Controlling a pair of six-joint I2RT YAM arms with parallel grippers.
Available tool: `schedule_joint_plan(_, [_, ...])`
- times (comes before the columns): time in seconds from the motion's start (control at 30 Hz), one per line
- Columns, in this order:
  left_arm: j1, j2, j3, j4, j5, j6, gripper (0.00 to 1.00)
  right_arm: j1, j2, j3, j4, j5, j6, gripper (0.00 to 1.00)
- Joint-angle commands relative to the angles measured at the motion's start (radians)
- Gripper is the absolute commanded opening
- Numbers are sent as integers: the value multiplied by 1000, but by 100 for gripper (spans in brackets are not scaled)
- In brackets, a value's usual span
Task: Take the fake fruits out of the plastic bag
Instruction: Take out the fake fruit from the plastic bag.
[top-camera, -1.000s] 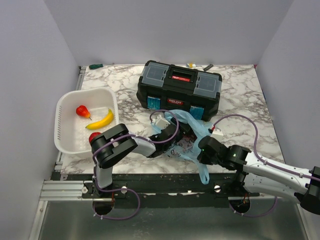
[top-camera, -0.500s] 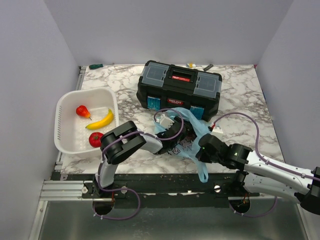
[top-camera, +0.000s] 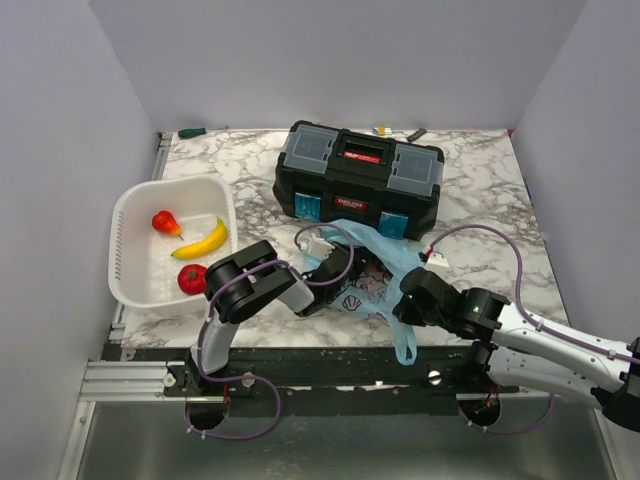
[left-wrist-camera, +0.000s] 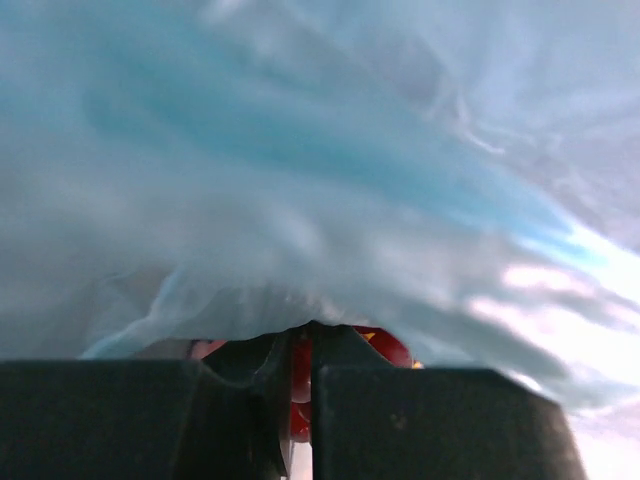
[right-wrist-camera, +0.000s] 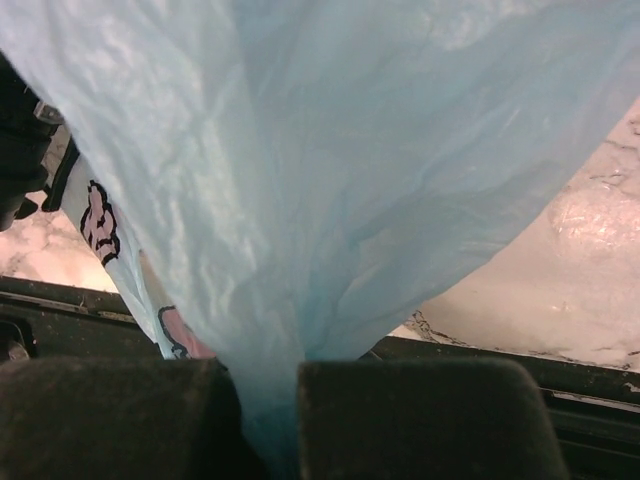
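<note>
The plastic bag (top-camera: 372, 290) lies crumpled on the tabletop (top-camera: 480, 190), just in front of the black toolbox (top-camera: 360, 180) and close to the near edge. One of its loop handles (top-camera: 405, 345) droops over that edge. Its pink-and-white print faces up and toward the arms.

The left hand (left-wrist-camera: 302, 345) is pushed into the bag's mouth from the left. In the left wrist view blue film drapes right over its fingertips, and the fingers are drawn together to a slim slit. Something glossy and red (left-wrist-camera: 388, 347) shows just past them inside the bag, probably one of the fake fruits. The view is too blurred and crowded to tell whether the fingers pinch it, the film, or nothing.

The right hand (right-wrist-camera: 270, 375) is clamped on the bag's right side. A bunched fold of blue plastic runs down between its two fingers and fans out above them.

Well to the left of the bag, the white slotted basket (top-camera: 170, 188) holds the yellow banana (top-camera: 200, 240) and the red apple (top-camera: 192, 279). A small red pear-shaped fruit (top-camera: 165, 222) lies there too, apart from the apple and near the banana's far end.
</note>
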Motion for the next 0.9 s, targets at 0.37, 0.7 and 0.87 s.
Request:
schedule_joint_plan(0.37, [20,-235,-255,259,91,50,0,6,-3,-25,-29,36,22,1])
schedule_joint_plan(0.7, [5,-388,-360,241,180,37,0,6,24,-24,11,56,35,1])
schedule_joint_plan(0.87, [-38,-493,-387,118,206,80,0,6,3,-22,36,85,45,1])
